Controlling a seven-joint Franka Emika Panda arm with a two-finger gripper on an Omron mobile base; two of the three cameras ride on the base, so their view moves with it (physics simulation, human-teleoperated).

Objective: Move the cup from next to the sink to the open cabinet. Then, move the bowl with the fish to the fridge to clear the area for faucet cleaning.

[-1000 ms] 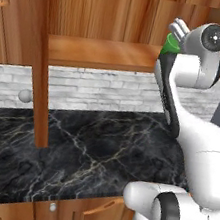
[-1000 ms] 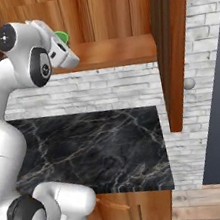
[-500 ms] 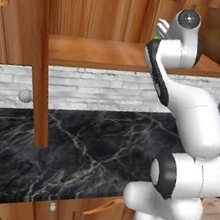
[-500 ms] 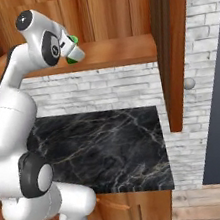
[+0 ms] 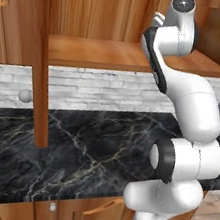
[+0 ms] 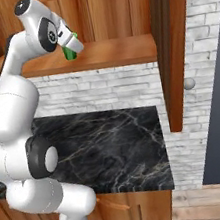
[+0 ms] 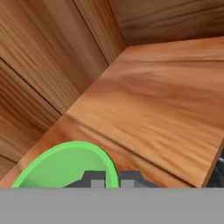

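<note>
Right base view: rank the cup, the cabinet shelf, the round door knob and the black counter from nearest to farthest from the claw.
1. Cup, gripped in the claw.
2. Cabinet shelf, just beneath it.
3. Round door knob, lower right, and black counter, below: too close to call.

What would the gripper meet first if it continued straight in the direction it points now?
Probably the wooden shelf of the open cabinet. The gripper, shut on the cup, points down at the boards; depth is unclear.

My cup (image 7: 65,165) looks smooth matt green plastic; shelf (image 7: 166,105) is satiny grained wood; counter (image 6: 112,142) glossy veined black marble.
</note>
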